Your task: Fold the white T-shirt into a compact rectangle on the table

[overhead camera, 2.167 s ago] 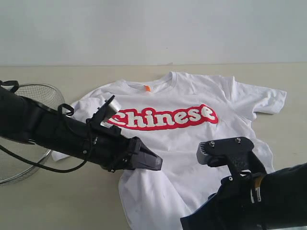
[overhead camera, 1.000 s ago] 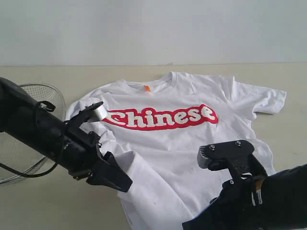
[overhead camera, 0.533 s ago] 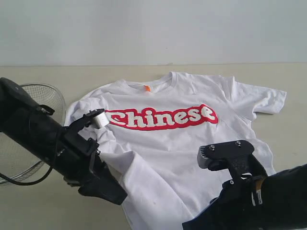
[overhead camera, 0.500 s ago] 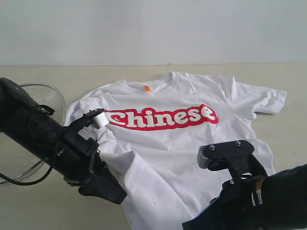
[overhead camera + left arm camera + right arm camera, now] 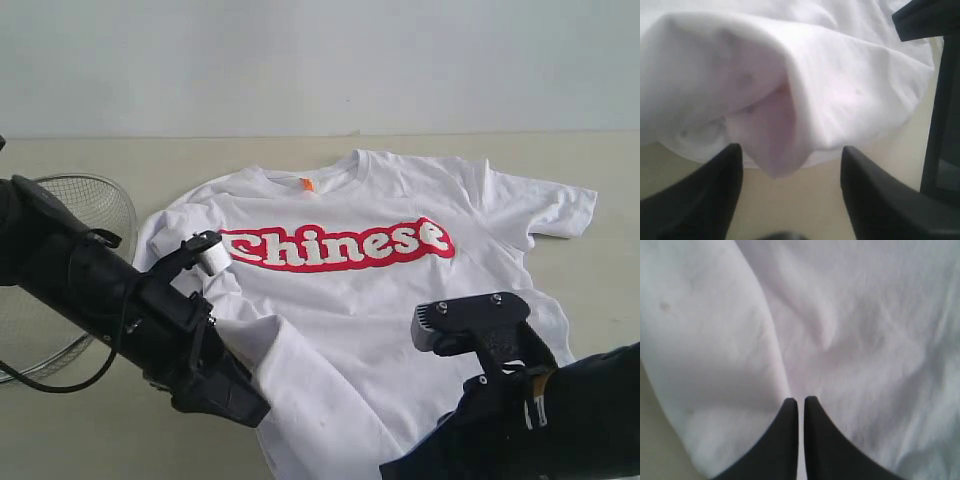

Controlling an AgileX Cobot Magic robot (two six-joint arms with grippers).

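The white T-shirt (image 5: 400, 300) lies face up on the table (image 5: 100, 430), showing its red "Chinese" print (image 5: 340, 245) and orange neck tag (image 5: 307, 184). Its left side is folded inward into a raised flap (image 5: 300, 370). My left gripper (image 5: 245, 408) sits low at that flap's outer edge. In the left wrist view this gripper (image 5: 791, 150) is open, with the flap's fold (image 5: 775, 125) just ahead and bare table (image 5: 805, 210) between the fingers. My right gripper (image 5: 800, 400) has its jaws together on the T-shirt's cloth (image 5: 865, 340), where a fold ridge ends. The exterior view hides it under the right arm (image 5: 520, 400).
A round wire-mesh basket (image 5: 60, 200) stands at the left edge, behind the left arm. The right arm covers the shirt's lower right part. Beige table shows beyond the right sleeve (image 5: 560, 210) and in front of the left arm.
The left gripper drew back from over the shirt's middle to the lower left. The shirt's left side now lies folded inward. The right arm has not moved.
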